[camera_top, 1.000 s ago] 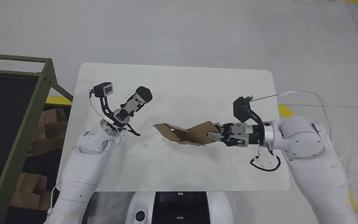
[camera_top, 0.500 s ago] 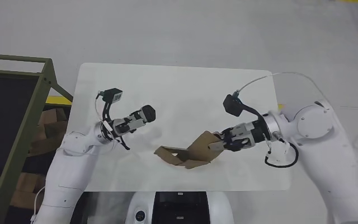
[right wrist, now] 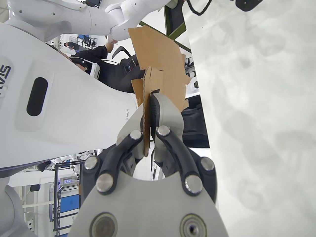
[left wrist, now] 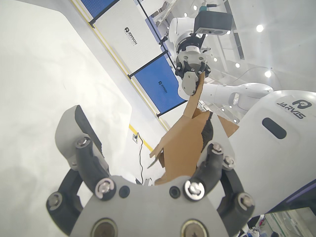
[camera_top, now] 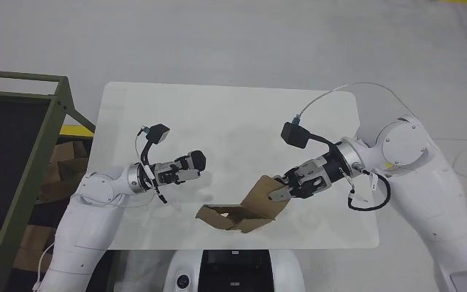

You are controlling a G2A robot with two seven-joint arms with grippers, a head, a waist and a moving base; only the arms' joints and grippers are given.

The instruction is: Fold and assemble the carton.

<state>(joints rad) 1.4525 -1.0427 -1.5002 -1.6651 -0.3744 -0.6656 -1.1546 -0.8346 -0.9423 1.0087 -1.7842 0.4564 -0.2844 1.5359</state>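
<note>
Left wrist view, carton (left wrist: pixel 182 146) partly hidden behind spread left claw (left wrist: pixel 147 130)

Left gripper (camera_top: pixel 195 159) spread wide, empty; right gripper (camera_top: pixel 279 191) pinched onto carton (camera_top: pixel 252 208)

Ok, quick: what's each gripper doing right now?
Left gripper: open, holding nothing.
Right gripper: shut on one flap of the carton.

The brown, half-folded carton (camera_top: pixel 255 204) is being held tilted at one end over the near edge of the table (camera_top: pixel 219 117).
</note>
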